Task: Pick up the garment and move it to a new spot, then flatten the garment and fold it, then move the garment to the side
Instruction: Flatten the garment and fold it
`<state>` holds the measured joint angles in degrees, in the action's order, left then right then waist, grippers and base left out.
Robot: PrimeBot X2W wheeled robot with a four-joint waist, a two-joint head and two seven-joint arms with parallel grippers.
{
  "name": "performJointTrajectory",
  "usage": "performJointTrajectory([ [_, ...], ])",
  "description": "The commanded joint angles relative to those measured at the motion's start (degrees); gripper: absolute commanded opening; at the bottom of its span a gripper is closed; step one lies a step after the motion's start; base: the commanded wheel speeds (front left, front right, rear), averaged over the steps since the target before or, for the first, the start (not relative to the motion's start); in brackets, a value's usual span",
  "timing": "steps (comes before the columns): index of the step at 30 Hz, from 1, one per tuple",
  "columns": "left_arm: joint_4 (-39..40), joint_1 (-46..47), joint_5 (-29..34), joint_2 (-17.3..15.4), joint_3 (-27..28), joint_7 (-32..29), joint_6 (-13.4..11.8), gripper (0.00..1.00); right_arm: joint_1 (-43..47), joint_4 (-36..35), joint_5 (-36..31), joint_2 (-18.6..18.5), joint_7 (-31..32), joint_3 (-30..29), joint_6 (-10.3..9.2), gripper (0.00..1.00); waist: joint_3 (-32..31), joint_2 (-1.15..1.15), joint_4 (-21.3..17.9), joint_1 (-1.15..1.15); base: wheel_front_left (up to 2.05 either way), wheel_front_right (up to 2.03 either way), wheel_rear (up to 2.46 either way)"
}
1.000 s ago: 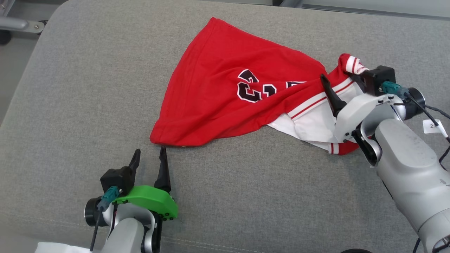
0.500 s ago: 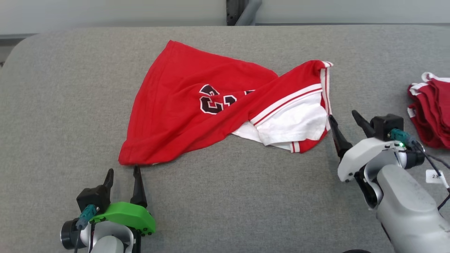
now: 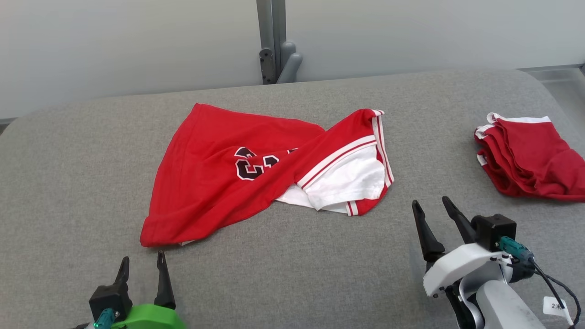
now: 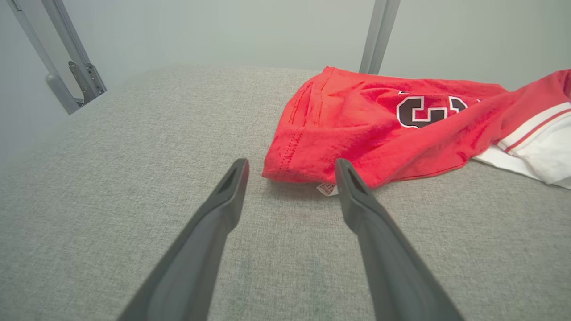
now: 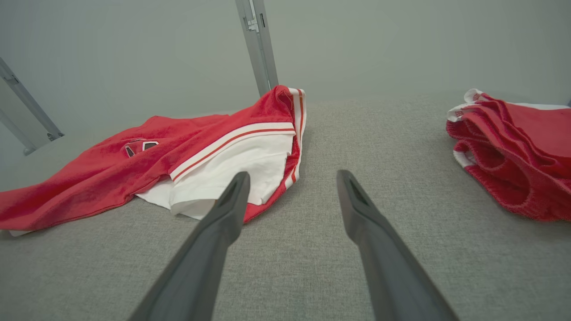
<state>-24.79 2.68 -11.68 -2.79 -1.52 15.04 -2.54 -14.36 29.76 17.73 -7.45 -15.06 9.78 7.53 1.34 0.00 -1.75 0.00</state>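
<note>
At the lower left of the head view, the left gripper (image 3: 142, 256) sat low over the grey padded surface (image 3: 292, 283). Its two dark fingers were spread apart and held nothing. Just beyond its fingertips lay the near left corner of the garment (image 3: 215, 183), a red jersey. A narrow strip of grey showed between tips and hem, so the two were close but apart. In the left wrist view that hem corner lay between and just past the open fingers. There a white label (image 4: 327, 188) peeped from under the edge, beside the right-hand finger.

The garment lay crumpled near the middle of the surface, not flat. Its broad red part spread from the near left corner toward the far edge. A dark, white-edged number (image 3: 250, 168) on it was partly lost in a fold. Toward the right the cloth twisted over, showing a white panel (image 3: 347, 180) bordered by red and white stripes. Behind it a grey metal post (image 3: 272, 41) rose against the pale wall.

Right of the garment and nearer the robot, the right gripper (image 3: 429, 201) was likewise spread wide and empty. Its fingertips stood near the striped right end, with bare grey surface between them and the cloth. Farther right, well apart from the garment, a stack of folded red clothes (image 3: 530, 160) rested near the surface's edge.
</note>
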Motion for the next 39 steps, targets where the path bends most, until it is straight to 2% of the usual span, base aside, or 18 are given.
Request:
performJointTrajectory([
  [1,0.3,-1.3,0.6,-0.3,0.6,0.2,0.3,1.0,1.6,-0.9,-0.6,0.3,-0.1,-0.4,-0.09,1.0,-1.8,0.0,-1.3,0.0,0.0,0.0,0.0],
  [13,2.8,-3.8,2.4,-0.2,2.1,0.2,0.1,1.0,6.9,-4.3,-2.1,2.6,-0.1,-2.6,-0.08,1.0,-2.2,0.0,-1.6,0.0,0.0,0.0,0.0],
  [23,2.9,0.0,0.0,-0.3,0.8,0.2,-0.3,1.0,3.1,-4.8,-2.3,3.1,-0.1,-1.1,-0.08,1.0,1.9,0.0,-0.6,0.0,0.0,0.0,0.0],
  [27,1.1,2.9,-0.4,-0.3,1.0,0.2,0.6,1.0,1.1,-5.3,-1.7,3.4,-0.1,0.3,-0.08,1.0,4.9,0.0,-0.1,0.0,0.0,0.0,0.0],
  [39,-5.0,8.5,-1.3,-0.2,5.9,0.2,2.2,1.0,-2.1,-6.5,-0.2,2.8,-0.1,2.5,-0.08,1.0,8.9,0.0,-0.8,0.0,0.0,0.0,0.0],
])
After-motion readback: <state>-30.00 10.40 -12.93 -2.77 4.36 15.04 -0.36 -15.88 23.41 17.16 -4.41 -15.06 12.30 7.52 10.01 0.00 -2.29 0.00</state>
